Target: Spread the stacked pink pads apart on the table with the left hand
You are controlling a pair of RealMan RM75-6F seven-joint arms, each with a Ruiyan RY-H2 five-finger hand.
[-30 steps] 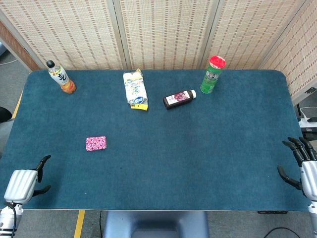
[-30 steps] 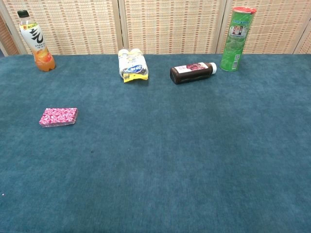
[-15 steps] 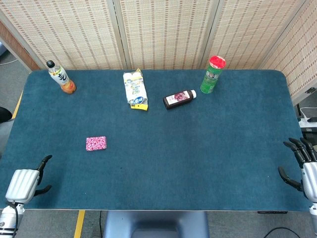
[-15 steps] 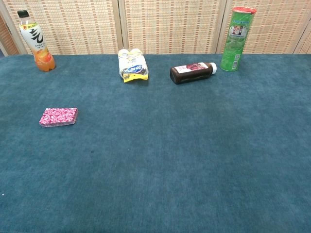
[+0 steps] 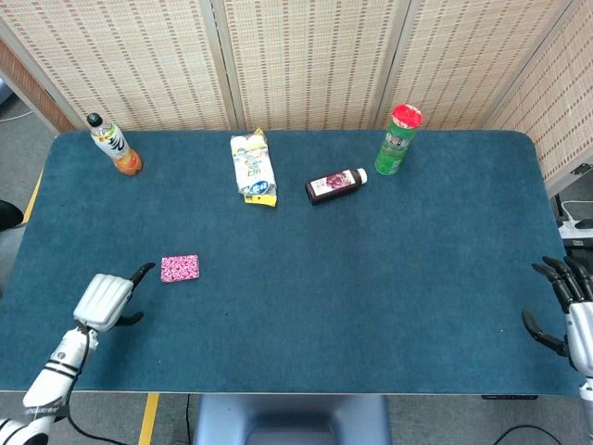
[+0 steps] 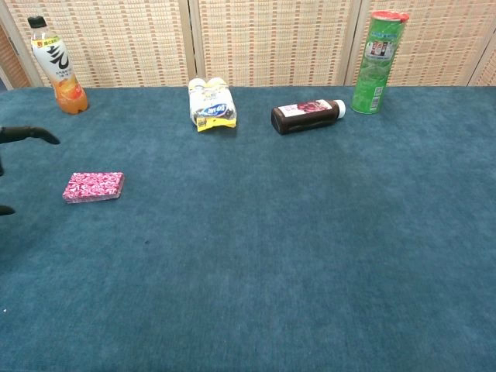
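The stacked pink pads [image 5: 180, 268] lie as one small flowered block on the blue table, left of centre; the chest view has the pink pads [image 6: 93, 187] at its left side. My left hand [image 5: 108, 299] hovers over the table just left of and below the stack, fingers apart, holding nothing and not touching the pads. Only dark fingertips [image 6: 31, 134] of it enter the chest view at the left edge. My right hand [image 5: 567, 309] hangs at the table's right edge, fingers spread and empty.
Along the back stand an orange drink bottle [image 5: 114, 145], a yellow-white snack pack [image 5: 253, 167], a dark bottle lying on its side [image 5: 335, 184] and a green can with a red lid [image 5: 399, 139]. Woven screens close off the back.
My left hand has moved up and rightwards from the table's front-left corner to a spot beside the pink stack, and its fingertips now enter the chest view. The right hand barely moved.
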